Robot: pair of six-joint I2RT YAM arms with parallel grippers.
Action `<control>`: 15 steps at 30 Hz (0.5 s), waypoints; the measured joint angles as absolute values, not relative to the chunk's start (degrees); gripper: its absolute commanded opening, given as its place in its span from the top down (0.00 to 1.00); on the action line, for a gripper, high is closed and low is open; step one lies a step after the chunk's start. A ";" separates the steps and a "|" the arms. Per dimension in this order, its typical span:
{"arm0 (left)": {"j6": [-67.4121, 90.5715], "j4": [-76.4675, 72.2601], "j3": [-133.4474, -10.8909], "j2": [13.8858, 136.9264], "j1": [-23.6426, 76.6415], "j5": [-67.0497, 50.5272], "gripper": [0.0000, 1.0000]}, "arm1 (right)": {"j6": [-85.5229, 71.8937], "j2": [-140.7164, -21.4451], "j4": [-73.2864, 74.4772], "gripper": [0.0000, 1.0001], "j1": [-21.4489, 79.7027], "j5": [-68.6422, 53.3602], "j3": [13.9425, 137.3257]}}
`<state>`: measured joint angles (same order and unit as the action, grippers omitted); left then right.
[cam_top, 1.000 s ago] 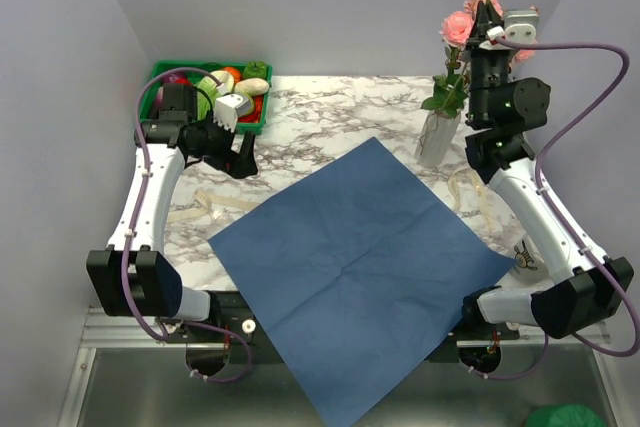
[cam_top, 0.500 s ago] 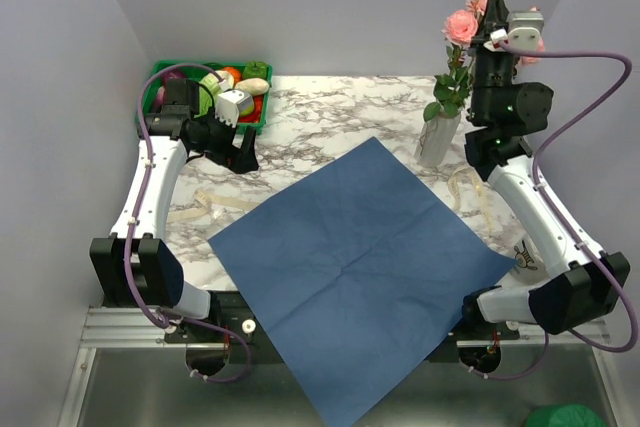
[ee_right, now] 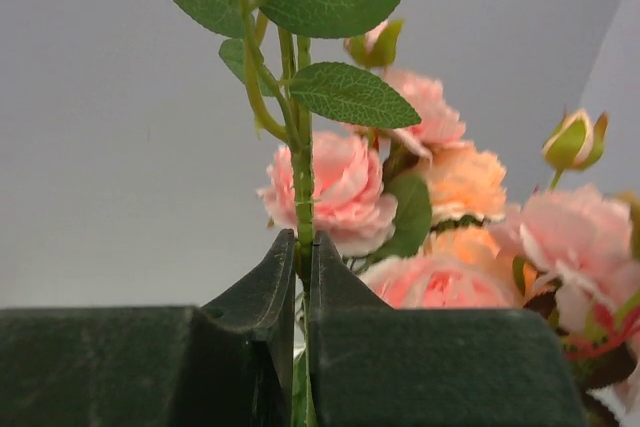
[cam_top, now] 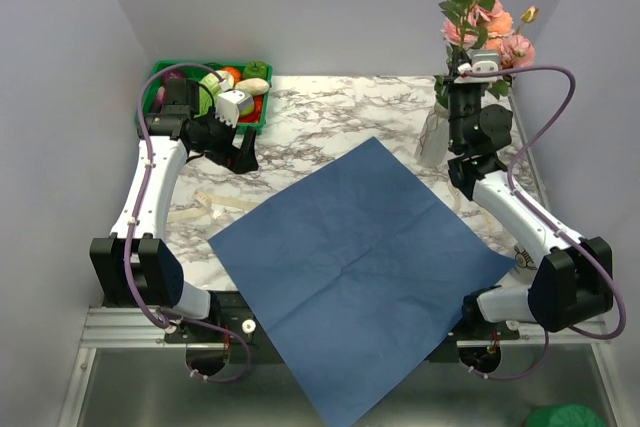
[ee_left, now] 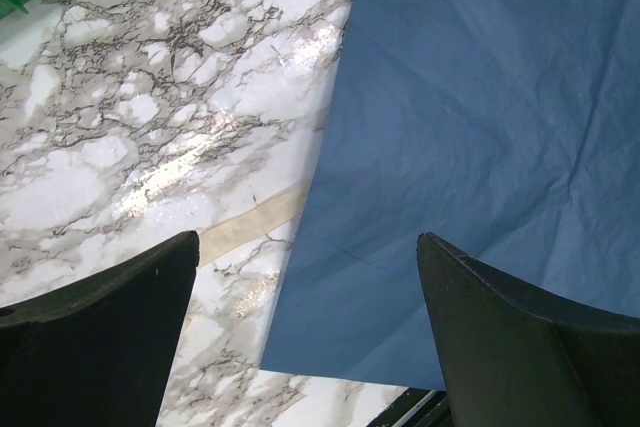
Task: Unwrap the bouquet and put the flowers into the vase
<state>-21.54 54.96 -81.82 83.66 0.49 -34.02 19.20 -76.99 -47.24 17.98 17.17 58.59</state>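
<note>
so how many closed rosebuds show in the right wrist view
2. The upper bud sits top centre, right of the gripped stem; the right bud is near the right edge. Others may hide behind blooms.

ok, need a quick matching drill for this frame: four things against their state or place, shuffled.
1. left gripper
2. right gripper
3. blue paper
4. green crate

a. spread flat on the table
b. shut on a flower stem
c. far-left corner
d. open, holding nothing

Pairs: 1-d, 2-b, 3-a, 4-c
</note>
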 measured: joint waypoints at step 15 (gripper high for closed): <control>-21.56 55.00 -81.82 83.66 0.49 -34.04 0.01 | 2.20 -73.10 -33.58 0.24 17.98 18.44 53.63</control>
<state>-21.56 55.00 -81.82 83.66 0.49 -34.04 2.20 -73.10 -33.58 17.98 18.44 53.63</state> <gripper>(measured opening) 0.988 0.749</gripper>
